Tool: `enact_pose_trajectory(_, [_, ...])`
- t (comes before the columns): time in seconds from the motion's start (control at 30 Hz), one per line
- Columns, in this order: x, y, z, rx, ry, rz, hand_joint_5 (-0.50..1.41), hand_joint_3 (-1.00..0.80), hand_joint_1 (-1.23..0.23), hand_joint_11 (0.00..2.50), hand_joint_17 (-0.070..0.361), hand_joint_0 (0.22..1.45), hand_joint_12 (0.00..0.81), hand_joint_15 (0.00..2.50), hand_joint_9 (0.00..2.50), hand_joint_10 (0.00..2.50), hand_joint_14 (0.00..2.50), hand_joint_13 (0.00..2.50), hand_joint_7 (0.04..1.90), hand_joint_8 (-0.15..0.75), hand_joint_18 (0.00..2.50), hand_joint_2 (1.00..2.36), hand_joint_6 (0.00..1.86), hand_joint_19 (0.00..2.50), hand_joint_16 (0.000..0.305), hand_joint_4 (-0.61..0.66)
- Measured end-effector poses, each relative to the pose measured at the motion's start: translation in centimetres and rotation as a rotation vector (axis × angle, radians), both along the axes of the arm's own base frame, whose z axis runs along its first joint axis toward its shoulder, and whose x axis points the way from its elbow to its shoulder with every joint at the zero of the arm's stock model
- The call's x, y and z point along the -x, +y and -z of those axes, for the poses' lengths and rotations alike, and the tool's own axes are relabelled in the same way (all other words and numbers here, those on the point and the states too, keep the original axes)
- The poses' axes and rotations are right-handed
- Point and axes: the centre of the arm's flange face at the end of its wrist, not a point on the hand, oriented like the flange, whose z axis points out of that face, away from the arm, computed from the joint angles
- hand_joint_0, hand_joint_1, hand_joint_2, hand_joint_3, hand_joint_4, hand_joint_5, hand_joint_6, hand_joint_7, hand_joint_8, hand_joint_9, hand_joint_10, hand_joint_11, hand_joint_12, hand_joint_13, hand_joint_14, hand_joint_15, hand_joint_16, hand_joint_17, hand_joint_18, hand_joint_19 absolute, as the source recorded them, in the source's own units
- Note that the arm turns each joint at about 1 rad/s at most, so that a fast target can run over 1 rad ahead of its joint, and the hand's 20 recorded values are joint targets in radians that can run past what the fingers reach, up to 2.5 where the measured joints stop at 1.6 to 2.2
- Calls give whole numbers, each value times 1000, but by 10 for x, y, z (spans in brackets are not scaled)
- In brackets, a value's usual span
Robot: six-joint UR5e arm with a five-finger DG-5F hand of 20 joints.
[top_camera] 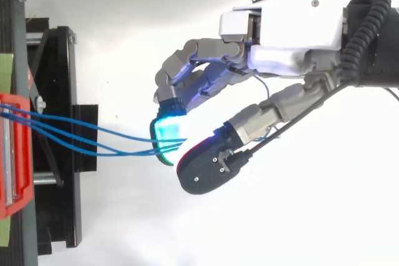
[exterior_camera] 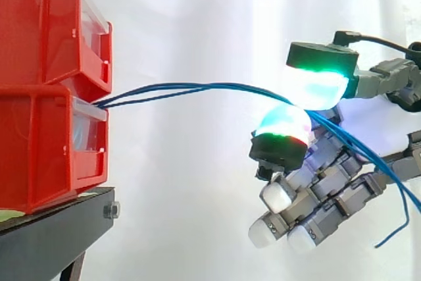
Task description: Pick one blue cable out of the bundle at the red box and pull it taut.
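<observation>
Your hand [top_camera: 287,35] is pinching the blue cables [exterior_camera: 197,88] between two glowing pads [exterior_camera: 286,126], well clear of the red boxes [exterior_camera: 46,143]. You seem to have more than one strand pinched. Drop the extras, then pull straight away until the arc flattens.

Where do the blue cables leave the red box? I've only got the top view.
Observer: In the side view the blue cables come out at the seam between two stacked red bins, just above the lower bin's clear front.
Operator: Taut?
Observer: No. They bow upward on the way to the hand.
Operator: And past the pinch?
Observer: Their loose ends slope down to the lower right behind the hand and hang free.
</observation>
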Motion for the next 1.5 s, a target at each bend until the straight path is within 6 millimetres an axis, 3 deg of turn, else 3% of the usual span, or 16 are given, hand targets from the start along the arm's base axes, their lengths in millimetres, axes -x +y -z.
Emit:
enact_pose_trajectory(0.17, [0, 0, 0, 1, -1, 2, -186, -500, -884, 470, 120, 756, 352, 94, 597, 12, 4, 306, 998, 274, 370, 1000, 913, 140, 53, -54])
enact_pose_trajectory(0.23, [0, 1, 0, 0, -1, 2, -174, -500, -875, 475, 119, 688, 353, 102, 597, 12, 4, 308, 988, 274, 372, 1000, 900, 153, 53, 14])
enact_pose_trajectory(0.43, [0, 1, 0, -1, -1, 2, -165, -500, -819, 480, 128, 513, 373, 115, 621, 9, 4, 320, 969, 300, 396, 1000, 895, 177, 57, 52])
enact_pose_trajectory(0.63, [0, 1, 0, -1, -2, 2, -160, -500, -750, 480, 138, 455, 395, 122, 633, 8, 4, 328, 955, 324, 408, 1000, 890, 191, 61, 69])
enact_pose_trajectory(0.8, [0, 1, 0, -2, -2, 2, -159, -500, -704, 470, 120, 583, 357, 125, 635, 11, 5, 318, 1030, 297, 372, 1000, 882, 212, 54, 32])
enact_pose_trajectory(1.0, [0, 1, 0, -2, -1, 3, -160, -233, -774, 476, 119, 620, 353, 135, 645, 13, 5, 340, 1071, 299, 389, 1014, 898, 213, 53, 4])
enact_pose_trajectory(1.1, [0, 1, 0, -2, -1, 3, -161, -188, -797, 475, 121, 629, 358, 135, 657, 10, 5, 358, 1081, 307, 408, 1015, 904, 210, 54, 0])
enact_pose_trajectory(1.5, [0, 1, 0, 1, -1, 3, -175, -345, -878, 479, 121, 765, 361, 113, 657, 12, 4, 368, 1198, 313, 439, 1010, 908, 169, 54, -76])
